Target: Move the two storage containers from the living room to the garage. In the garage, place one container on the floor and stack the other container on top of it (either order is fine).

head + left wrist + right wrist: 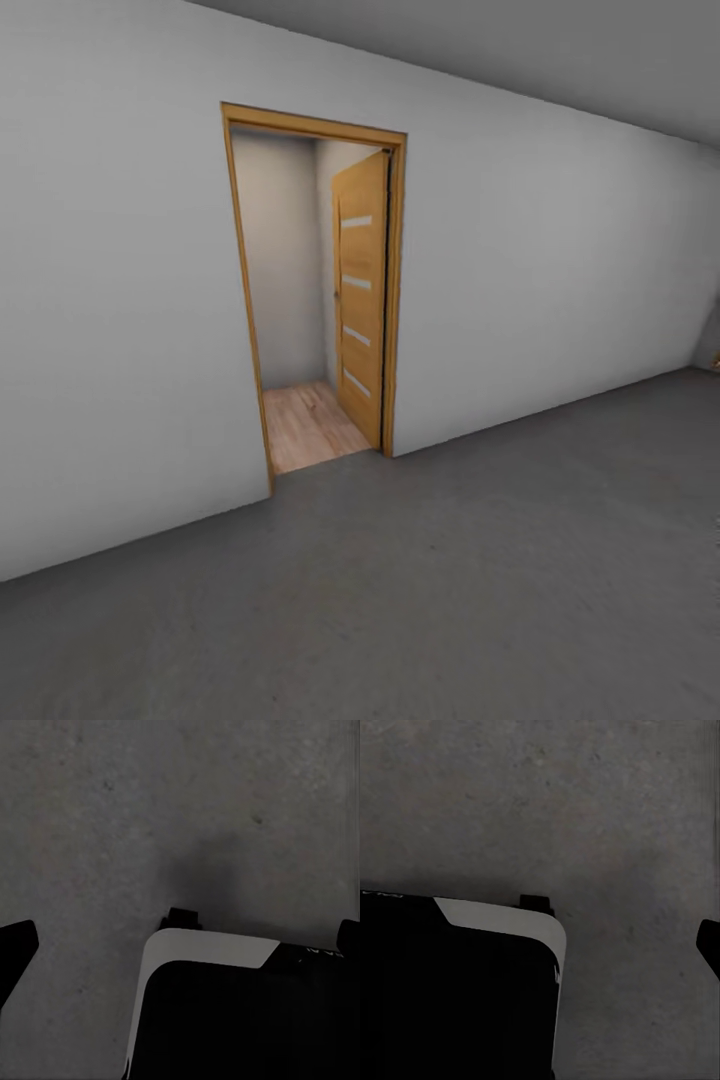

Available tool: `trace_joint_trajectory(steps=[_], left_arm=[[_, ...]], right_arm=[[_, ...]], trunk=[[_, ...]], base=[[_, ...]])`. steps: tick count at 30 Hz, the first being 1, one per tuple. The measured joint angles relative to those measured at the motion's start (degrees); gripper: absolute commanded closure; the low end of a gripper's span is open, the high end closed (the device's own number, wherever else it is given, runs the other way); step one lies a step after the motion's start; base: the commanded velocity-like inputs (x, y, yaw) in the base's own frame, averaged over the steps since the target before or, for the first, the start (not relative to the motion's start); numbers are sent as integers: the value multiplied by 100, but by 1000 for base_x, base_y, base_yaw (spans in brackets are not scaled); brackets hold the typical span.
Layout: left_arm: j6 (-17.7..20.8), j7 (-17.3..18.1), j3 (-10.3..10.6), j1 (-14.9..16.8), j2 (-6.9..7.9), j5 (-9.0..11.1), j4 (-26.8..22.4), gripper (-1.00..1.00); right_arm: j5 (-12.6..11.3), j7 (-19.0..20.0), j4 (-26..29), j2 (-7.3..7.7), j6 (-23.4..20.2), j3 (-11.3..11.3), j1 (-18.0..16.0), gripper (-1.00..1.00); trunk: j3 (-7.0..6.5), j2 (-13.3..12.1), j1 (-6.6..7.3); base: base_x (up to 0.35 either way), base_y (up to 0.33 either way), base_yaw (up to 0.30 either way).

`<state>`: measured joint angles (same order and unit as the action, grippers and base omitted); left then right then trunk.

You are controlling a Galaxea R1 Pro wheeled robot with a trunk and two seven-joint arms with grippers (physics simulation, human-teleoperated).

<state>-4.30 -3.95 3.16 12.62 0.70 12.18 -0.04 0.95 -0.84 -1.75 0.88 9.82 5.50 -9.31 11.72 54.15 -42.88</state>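
The two storage containers are out of view. I stand in the garage on its dark grey concrete floor (450,580), facing a white wall (560,270). In the left wrist view my left gripper (181,937) hangs open over the floor (112,832), with one dark fingertip (15,945) at each edge of the picture and nothing between them. In the right wrist view my right gripper (540,937) also points down at the concrete; one fingertip (710,941) shows far out at the edge, and the other is lost against my dark base.
An orange-wood door (360,300) with pale stripes stands swung open in its frame (396,290). Beyond the doorway lies a narrow passage with light wood planks (305,425). My black and white base (225,1012) shows below both wrists.
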Motion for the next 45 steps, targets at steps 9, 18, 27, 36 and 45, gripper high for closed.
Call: trace_joint_trajectory(steps=[9,18,27,36,45], left_arm=[[16,0,0,0,1,0,-1,-100],[17,0,0,0,1,0,-1,-100],[17,0,0,0,1,0,-1,-100],[17,0,0,0,1,0,-1,-100],[17,0,0,0,1,0,-1,-100]], right_arm=[[9,23,0,19,5,9,0,-100],[16,36,0,20,5,11,0,-100],[17,36,3,25,5,20,0,-100],[17,36,7,26,13,20,0,-100],[17,34,7,28,19,20,0,-100]], trunk=[[0,0,0],[0,0,0],[0,0,0],[0,0,0],[0,0,0]], base=[[315,0,-11],[321,0,0],[321,0,0],[321,0,0],[321,0,0]])
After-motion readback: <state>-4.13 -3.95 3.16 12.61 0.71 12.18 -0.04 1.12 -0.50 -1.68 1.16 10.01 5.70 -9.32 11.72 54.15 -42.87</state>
